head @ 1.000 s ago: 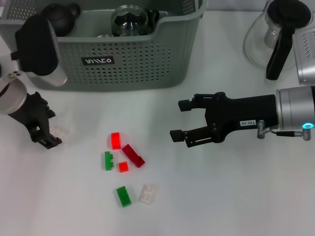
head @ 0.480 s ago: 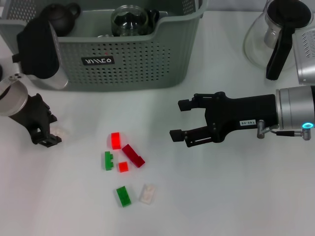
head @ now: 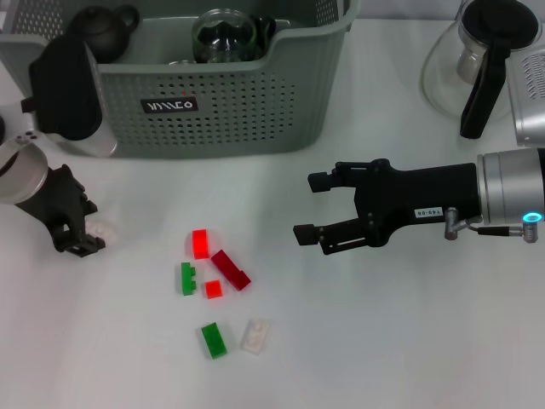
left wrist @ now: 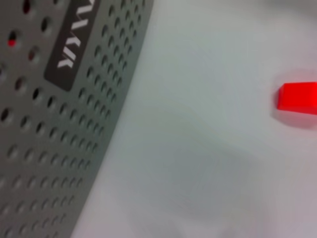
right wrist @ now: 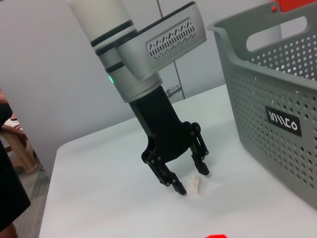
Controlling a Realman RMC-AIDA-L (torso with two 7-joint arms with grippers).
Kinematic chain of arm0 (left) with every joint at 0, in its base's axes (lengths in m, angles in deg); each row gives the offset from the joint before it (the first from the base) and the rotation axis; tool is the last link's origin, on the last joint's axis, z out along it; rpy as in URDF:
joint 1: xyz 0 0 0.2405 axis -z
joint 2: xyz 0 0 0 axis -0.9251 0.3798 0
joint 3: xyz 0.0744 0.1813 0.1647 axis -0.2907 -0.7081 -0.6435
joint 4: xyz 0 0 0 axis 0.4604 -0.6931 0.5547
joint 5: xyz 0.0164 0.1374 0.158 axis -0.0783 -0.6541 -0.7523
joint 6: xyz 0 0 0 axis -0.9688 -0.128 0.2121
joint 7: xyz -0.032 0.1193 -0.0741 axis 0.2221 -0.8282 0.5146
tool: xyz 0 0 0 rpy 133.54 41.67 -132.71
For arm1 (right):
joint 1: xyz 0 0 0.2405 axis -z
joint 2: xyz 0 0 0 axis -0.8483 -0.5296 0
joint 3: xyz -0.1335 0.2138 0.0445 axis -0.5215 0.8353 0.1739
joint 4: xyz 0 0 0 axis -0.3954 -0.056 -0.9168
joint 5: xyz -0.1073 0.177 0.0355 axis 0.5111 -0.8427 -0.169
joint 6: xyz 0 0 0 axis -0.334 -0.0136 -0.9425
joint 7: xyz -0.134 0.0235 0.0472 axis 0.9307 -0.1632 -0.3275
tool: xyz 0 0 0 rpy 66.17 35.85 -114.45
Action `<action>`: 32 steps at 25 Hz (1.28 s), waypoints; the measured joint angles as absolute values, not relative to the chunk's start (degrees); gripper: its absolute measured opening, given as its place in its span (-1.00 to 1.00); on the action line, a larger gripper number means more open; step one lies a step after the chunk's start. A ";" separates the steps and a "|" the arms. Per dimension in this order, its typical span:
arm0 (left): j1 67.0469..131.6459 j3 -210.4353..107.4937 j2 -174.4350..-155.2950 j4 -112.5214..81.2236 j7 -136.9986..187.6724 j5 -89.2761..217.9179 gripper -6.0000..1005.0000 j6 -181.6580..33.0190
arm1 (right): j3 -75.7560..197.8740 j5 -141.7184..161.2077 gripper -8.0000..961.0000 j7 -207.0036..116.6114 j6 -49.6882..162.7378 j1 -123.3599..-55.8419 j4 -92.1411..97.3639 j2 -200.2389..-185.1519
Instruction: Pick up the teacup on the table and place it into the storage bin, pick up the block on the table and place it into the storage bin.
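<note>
Tabletop (head: 409,341); storage bin (head: 221,102) at 12 o'clock. Right claw (head: 315,209) wide, hovering at 3 o'clock. Left claw (right wrist: 190,179) at 9 o'clock, fingers spread around clear block (right wrist: 194,184), which rests on the tabletop. Coloured blocks (head: 213,273) lie centre.

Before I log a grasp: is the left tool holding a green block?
No: the left tool stands open over a small clear block, while the green blocks lie apart near the table's middle.
</note>
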State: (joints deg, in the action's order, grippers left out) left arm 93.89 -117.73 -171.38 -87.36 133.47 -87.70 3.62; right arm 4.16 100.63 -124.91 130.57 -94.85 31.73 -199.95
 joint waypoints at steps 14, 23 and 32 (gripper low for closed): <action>93.87 -118.61 -171.64 -87.37 133.38 -87.70 -0.11 3.49 | 4.17 100.59 0.95 -124.91 130.60 -94.94 31.81 -200.04; 94.11 -119.96 -171.52 -86.98 133.38 -87.70 -0.34 3.60 | 4.16 100.59 0.96 -124.91 130.55 -94.94 31.93 -200.04; 94.05 -118.88 -171.53 -89.28 133.85 -87.39 -0.61 5.93 | 4.16 100.59 0.96 -124.91 130.67 -94.94 32.00 -199.95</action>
State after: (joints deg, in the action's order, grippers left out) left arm 94.05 -118.88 -171.53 -89.28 133.85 -87.39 5.93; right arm 4.16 100.59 -124.91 130.67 -94.94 32.00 -199.95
